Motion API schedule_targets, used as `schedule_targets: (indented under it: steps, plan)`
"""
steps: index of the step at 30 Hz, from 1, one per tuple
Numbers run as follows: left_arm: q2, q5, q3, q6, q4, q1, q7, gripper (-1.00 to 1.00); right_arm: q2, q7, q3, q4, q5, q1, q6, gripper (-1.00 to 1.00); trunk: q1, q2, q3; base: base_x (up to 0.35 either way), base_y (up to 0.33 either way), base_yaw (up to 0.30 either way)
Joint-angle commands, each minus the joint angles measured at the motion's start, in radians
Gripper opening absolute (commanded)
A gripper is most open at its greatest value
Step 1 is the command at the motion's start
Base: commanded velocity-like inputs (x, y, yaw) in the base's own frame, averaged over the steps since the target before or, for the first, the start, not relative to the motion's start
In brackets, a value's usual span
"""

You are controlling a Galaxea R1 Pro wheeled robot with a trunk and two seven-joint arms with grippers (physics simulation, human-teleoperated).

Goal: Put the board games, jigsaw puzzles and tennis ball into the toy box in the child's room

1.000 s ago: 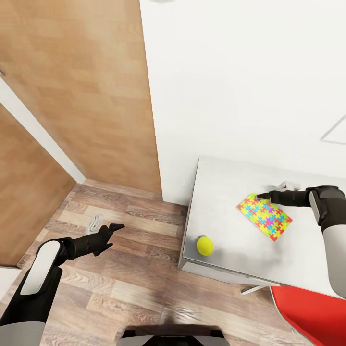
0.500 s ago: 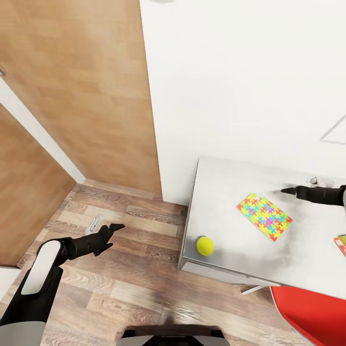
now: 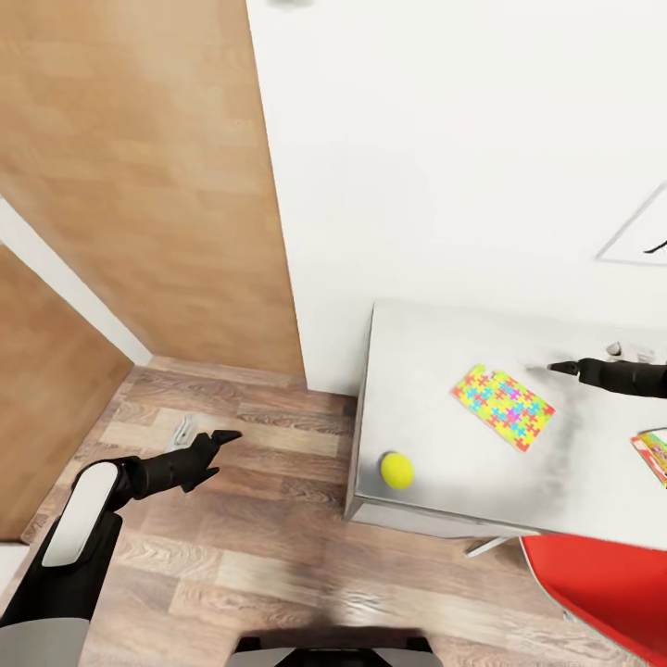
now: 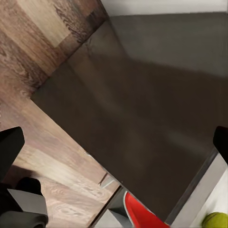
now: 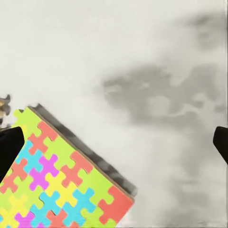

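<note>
One jigsaw puzzle [image 3: 503, 406] lies flat on the white table [image 3: 435, 343], a bright panel of interlocking shapes. In the right wrist view the puzzle [image 5: 61, 183] sits off to one side of the open fingers [image 5: 10, 147]. My right gripper [image 3: 559, 369] hovers over the table just right of the puzzle and apart from it, with nothing in it. The tennis ball [image 3: 396, 470] rests near the table's front left corner and also shows in the left wrist view [image 4: 216, 221]. My left gripper [image 3: 218, 441] hangs open over the wood floor, left of the table. The toy box is out of view.
A colourful flat corner [image 3: 653, 454] is cut off by the right frame edge on the table. A red chair [image 3: 593, 593] stands at the table's front right. A wooden door [image 3: 139, 185] and a white wall [image 3: 445, 139] stand behind. Wood-plank floor [image 3: 259, 547] lies to the left.
My right gripper has drawn back rightward from the puzzle's far corner. The head camera has shifted a little, bringing a bit more of the colourful corner at the right into view. The left arm is unmoved.
</note>
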Motion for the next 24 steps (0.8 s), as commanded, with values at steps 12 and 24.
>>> schedule_targets:
  steps: [12, 24]
  plan:
    - [-0.001, 0.006, 0.000, 0.002, -0.001, -0.001, 0.010, 1.00, 0.008, 0.010, -0.006, 0.011, 0.014, 0.012, 0.007, 1.00, 0.001, -0.002, 0.002, 0.000, 0.123, -0.202]
    - [-0.002, 0.014, 0.001, 0.004, -0.006, -0.001, 0.007, 1.00, 0.024, 0.010, -0.006, 0.018, 0.014, 0.046, 0.042, 1.00, 0.001, -0.002, 0.003, 0.000, 0.023, -0.048]
